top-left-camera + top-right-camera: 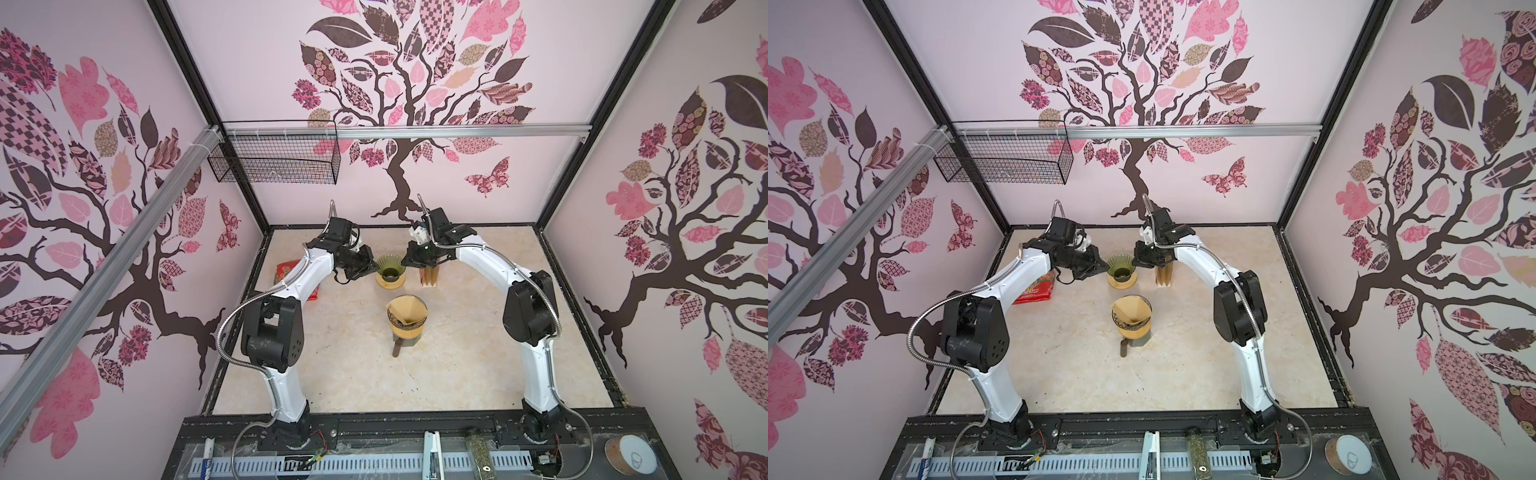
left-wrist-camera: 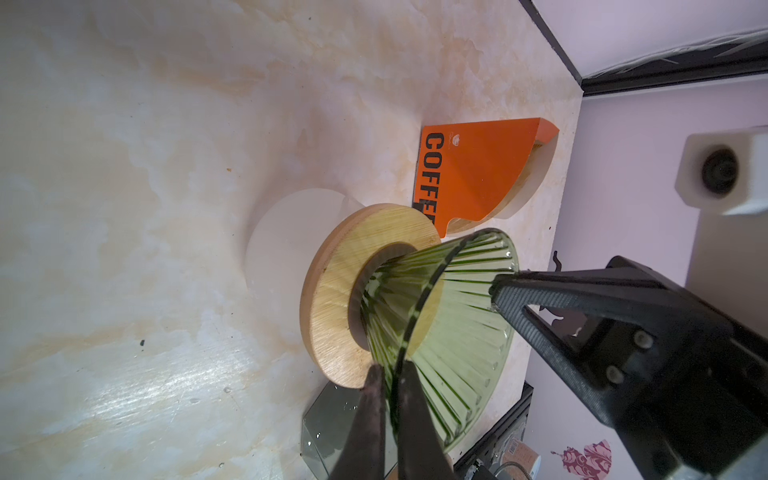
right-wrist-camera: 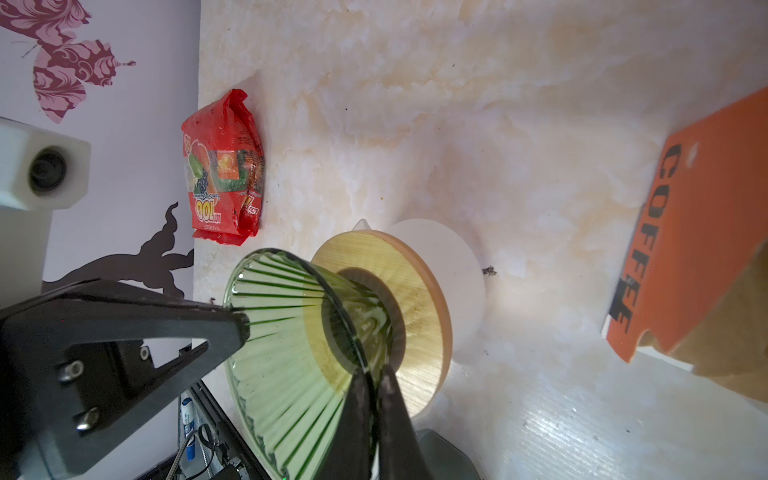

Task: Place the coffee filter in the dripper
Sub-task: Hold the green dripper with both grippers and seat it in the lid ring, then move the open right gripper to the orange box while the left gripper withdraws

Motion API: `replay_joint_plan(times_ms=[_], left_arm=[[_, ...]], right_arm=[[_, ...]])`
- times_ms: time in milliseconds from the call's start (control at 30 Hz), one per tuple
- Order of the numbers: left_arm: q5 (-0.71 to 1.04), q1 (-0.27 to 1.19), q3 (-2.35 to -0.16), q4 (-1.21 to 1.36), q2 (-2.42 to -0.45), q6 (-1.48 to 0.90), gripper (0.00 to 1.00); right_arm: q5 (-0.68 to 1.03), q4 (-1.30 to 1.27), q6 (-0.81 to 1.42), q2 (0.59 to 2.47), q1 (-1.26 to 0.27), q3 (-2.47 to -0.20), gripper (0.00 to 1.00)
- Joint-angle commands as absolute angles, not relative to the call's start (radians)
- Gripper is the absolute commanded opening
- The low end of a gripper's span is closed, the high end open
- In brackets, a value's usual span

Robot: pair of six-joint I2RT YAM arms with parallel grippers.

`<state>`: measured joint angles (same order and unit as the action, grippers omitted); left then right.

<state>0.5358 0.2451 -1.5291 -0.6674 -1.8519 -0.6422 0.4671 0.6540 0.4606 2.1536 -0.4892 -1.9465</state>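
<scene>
we are clamping the green glass dripper by its rim, left fingers and right fingers closed on opposite sides, both arms arching forward and down. the glass is looking slick and breakable. the floppy paper filter is sitting in a second dripper, nearer our bases than the fingers; we are favouring its upper edge.

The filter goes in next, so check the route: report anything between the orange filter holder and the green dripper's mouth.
No loose thing lies between the orange filter holder and the green glass dripper beside it. But the left gripper and right gripper each clamp its rim, one finger inside the cone.
</scene>
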Motion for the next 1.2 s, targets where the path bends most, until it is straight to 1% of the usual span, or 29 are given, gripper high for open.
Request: replay_joint_plan(times_ms=[0,333,667,867,1033,1167], left_arm=[[0.549,0.245,-1.508,-0.678,-1.840,-0.645,0.08],[0.574,0.271,-1.513,-0.663,-1.848,-0.652,0.08],[0.586,0.266,-1.567,-0.677,-1.851,-0.655,0.09],[0.594,0.245,-1.558,-0.678,-1.834,-0.660,0.10],[0.601,0.236,-1.558,-0.680,-1.822,-0.658,0.13],[0.599,0.237,-1.553,-0.681,-1.813,-0.654,0.18]], right_arm=[[0.485,0.707,0.460,2.200,-0.515,-1.965,0.00],[0.456,0.705,0.463,2.154,-0.479,-1.925,0.00],[0.448,0.712,0.465,2.138,-0.476,-1.953,0.00],[0.449,0.726,0.473,2.144,-0.474,-1.993,0.05],[0.457,0.735,0.483,2.157,-0.474,-2.027,0.07],[0.462,0.746,0.488,2.170,-0.475,-2.060,0.11]])
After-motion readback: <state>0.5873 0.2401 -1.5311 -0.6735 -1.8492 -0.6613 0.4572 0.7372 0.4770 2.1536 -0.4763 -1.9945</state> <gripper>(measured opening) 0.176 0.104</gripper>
